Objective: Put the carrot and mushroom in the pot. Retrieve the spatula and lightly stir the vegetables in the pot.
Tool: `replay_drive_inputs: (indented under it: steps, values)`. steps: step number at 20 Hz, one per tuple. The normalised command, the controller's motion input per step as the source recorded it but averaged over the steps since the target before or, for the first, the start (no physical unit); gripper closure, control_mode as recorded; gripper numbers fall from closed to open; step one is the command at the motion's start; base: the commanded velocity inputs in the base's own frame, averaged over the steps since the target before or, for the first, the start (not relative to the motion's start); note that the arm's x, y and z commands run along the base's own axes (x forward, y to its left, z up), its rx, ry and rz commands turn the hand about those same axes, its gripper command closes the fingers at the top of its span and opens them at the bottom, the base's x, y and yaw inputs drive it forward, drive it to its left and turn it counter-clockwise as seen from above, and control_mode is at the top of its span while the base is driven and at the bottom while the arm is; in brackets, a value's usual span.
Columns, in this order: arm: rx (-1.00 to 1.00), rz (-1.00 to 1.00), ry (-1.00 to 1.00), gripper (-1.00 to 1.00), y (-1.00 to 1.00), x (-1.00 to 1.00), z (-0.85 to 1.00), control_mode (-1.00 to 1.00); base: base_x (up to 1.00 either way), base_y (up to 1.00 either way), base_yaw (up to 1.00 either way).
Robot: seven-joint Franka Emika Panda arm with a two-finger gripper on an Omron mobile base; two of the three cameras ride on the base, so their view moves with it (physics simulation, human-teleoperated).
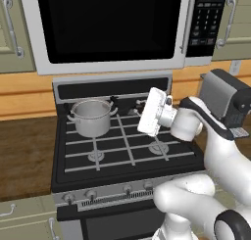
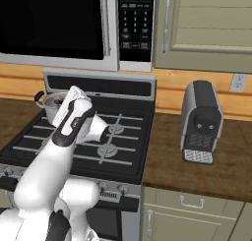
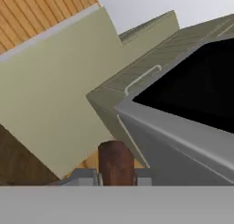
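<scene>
The pot [image 1: 91,116] stands upright on the stove's [image 1: 127,146] rear left burner, apart from the arm. The hand [image 3: 116,175] hovers above the stove, tilted up toward the microwave [image 1: 112,26] and cabinets. In the hand view a brown, rounded thing [image 3: 115,162] sits clamped between the fingertips; it may be the spatula's handle, though the view is too close to be sure. If so, it should be light, hard and stiff, best held firmly across its width. The steel pot looks stiff, smooth and slippery; its side loop handles offer the surest hold
</scene>
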Motion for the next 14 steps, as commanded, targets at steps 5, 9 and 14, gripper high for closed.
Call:
replay_drive_inputs:
  steps: [5, 9, 14]
  values:
    - [0.54, -0.27, 0.22, 1.00, 0.35, 0.00, 0.56, -1.00, 0.00, 0.00, 0.00]
    - [0.24, -0.11, 0.06, 1.00, 0.36, 0.09, 0.17, -1.00, 0.00, 0.00, 0.00]
    - [0.15, -0.03, 0.14, 1.00, 0.35, 0.28, 0.00, -1.00, 0.00, 0.00, 0.00]
